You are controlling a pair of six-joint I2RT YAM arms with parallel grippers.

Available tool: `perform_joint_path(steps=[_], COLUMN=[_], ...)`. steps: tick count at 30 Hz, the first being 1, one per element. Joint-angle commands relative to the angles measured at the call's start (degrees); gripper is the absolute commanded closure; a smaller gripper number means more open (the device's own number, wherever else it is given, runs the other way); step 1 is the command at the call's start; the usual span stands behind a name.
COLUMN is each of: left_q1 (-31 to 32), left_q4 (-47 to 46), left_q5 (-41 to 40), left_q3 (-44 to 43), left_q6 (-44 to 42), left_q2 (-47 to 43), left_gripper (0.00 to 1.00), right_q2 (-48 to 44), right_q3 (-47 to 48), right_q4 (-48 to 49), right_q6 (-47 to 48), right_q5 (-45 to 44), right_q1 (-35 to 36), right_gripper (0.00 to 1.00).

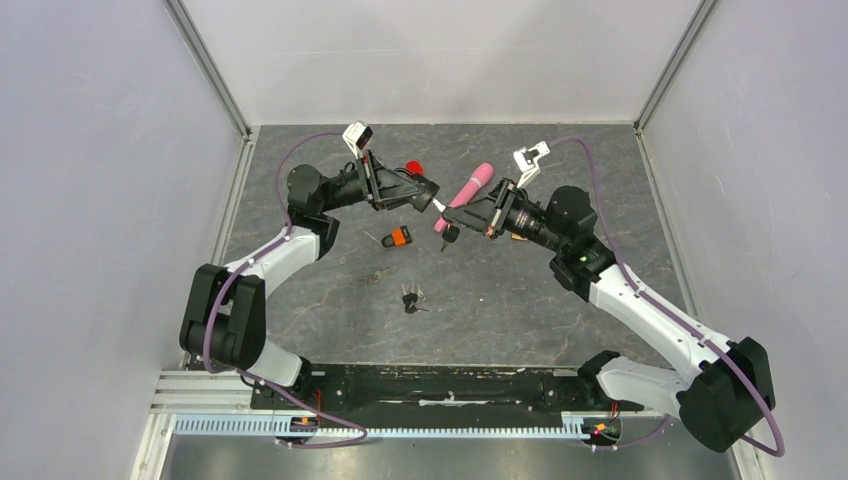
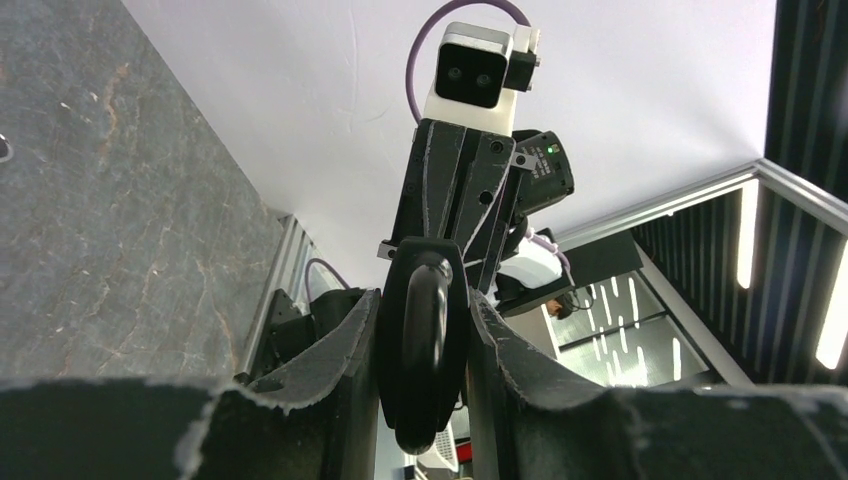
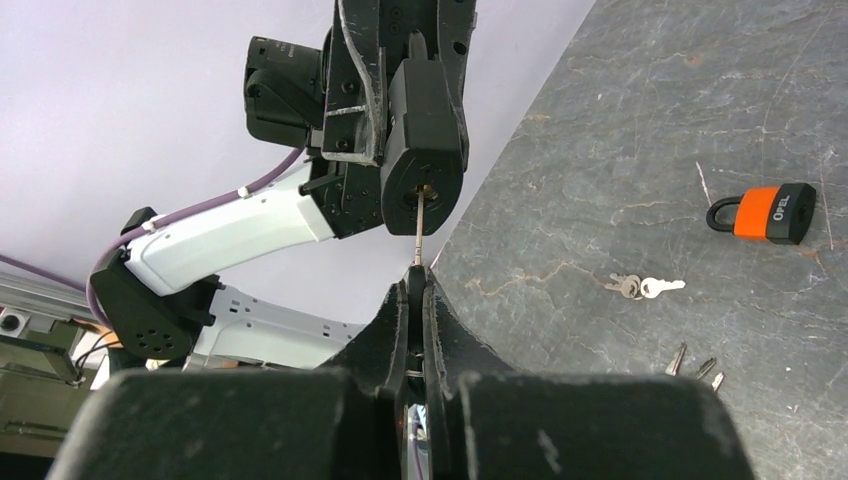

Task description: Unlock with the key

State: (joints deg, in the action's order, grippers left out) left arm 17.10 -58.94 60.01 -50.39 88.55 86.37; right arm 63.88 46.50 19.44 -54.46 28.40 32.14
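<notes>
A black padlock (image 3: 422, 140) is held up off the table, with my left gripper (image 2: 422, 297) shut on its body (image 2: 420, 350). My right gripper (image 3: 417, 285) is shut on a thin silver key (image 3: 419, 225), whose tip sits in the keyhole on the padlock's bottom face. In the top view the two grippers meet above the middle of the table, the left gripper (image 1: 425, 190) pointing right and the right gripper (image 1: 462, 215) pointing left. A dark bit of the key bunch (image 1: 450, 236) hangs below the right fingers.
An orange padlock (image 1: 400, 237) (image 3: 770, 213) lies on the dark table. A bunch of keys (image 1: 411, 298) lies nearer the arm bases, and a silver key pair (image 3: 645, 287) lies close to the orange padlock. A pink cylinder (image 1: 470, 188) and a red object (image 1: 413, 167) sit behind the grippers.
</notes>
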Motion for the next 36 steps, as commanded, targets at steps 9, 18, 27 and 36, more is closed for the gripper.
perform_joint_path(steps=[9,18,27,36], left_q1=[2.25,2.16,2.21,2.19], left_q4=[3.19,0.12,-17.28,-11.03], left_q5=[1.35,3.89,7.58,5.55], left_q3=[-1.34,-1.29,-1.16,-0.92], left_q6=[-7.08,-5.12,8.91,3.67], left_q2=[-3.75,-4.39,-2.63,-3.38], left_gripper=[0.98,0.98,0.98,0.98], right_q2=[0.58,1.14,2.00,0.99], right_q3=[1.05,0.87,1.30,3.38], right_q4=[4.05,5.17,5.96,2.41], right_q6=[-0.80,-1.06,0.19,2.16], right_q5=[3.37,4.59,7.98,6.09], right_q1=[1.17,0.37,-4.01,-3.31], right_gripper=[1.00,1.00,1.00,1.00])
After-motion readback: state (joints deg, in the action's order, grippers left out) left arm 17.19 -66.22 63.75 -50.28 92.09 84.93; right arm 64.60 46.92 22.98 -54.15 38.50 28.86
